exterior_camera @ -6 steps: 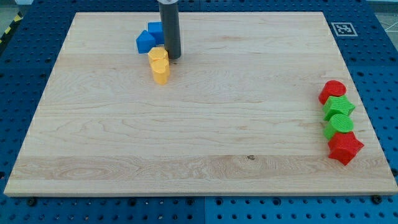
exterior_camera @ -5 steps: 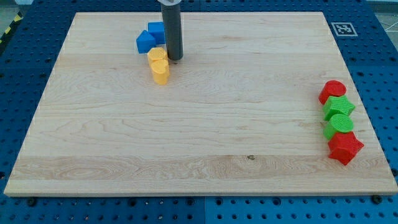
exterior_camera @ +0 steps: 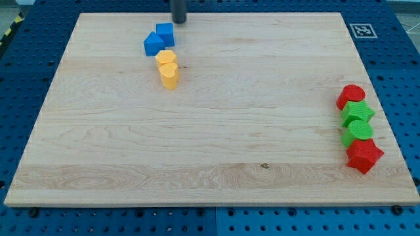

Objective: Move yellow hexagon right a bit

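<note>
**Operator:** Where is the yellow hexagon, and how much room does it have?

**Observer:** You will find the yellow hexagon point(exterior_camera: 167, 58) in the upper left part of the wooden board point(exterior_camera: 216, 131), touching a second yellow block point(exterior_camera: 169, 75) just below it; that one's shape I cannot make out with certainty, possibly a heart. Two blue blocks point(exterior_camera: 158, 38) sit just above and to the view's left of the pair, the lower blue one close to the hexagon's upper left edge. To the view's right of the hexagon you have bare wood across nearly the whole board.

**Operator:** And the tool?

**Observer:** It is a plain rod with no jaws, holding nothing. You see only a short dark stub at the view's top edge; my tip point(exterior_camera: 178, 21) is above the blocks, near the board's far edge, just right of the upper blue block and apart from the hexagon.

**Operator:** Anything crowding the edges?

**Observer:** At the view's right edge, a column: red cylinder point(exterior_camera: 352, 95), green star point(exterior_camera: 357, 113), green cylinder point(exterior_camera: 357, 130), red star point(exterior_camera: 363, 156), each touching the next, well apart from the hexagon
</note>
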